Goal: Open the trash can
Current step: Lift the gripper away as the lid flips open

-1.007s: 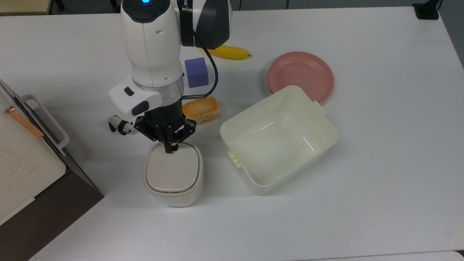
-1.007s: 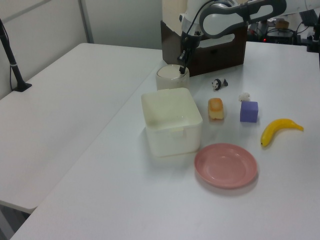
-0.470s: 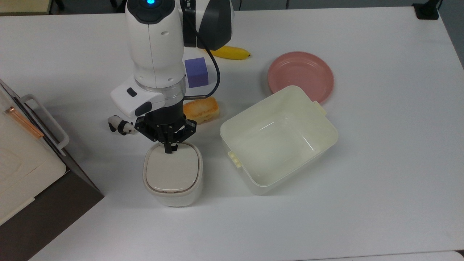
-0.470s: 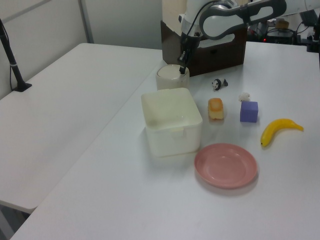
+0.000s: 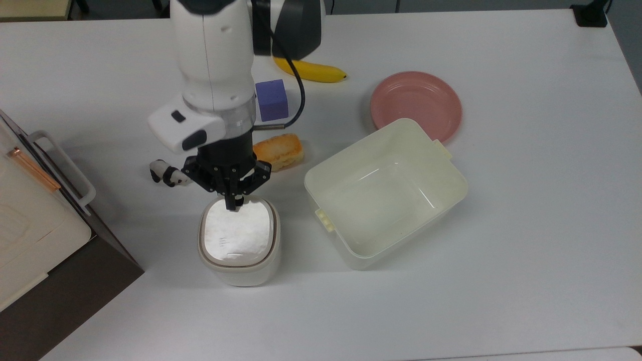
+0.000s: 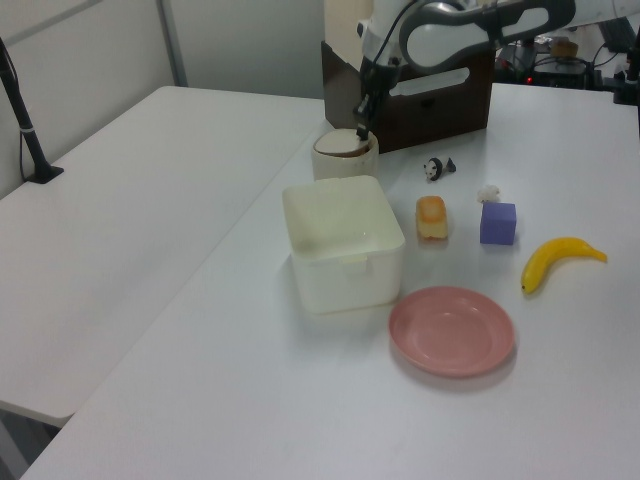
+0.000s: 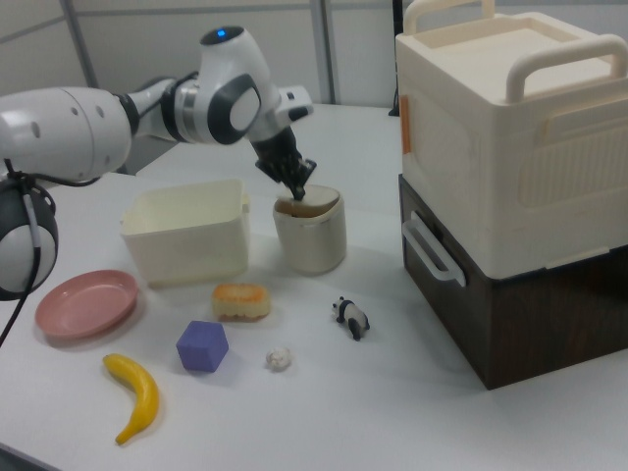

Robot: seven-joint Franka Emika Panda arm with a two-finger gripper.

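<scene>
A broad white surface filled the top view, evenly lit, with soft shadows. In the left view a second white table stood just beside it, a narrow seam between them, and a black post with a cable rose from that table's far corner. Pale partition walls with grey vertical frames closed off the back. In the right view a cream cabinet sat on a dark brown drawer unit, and grey-framed wall panels stood behind.
</scene>
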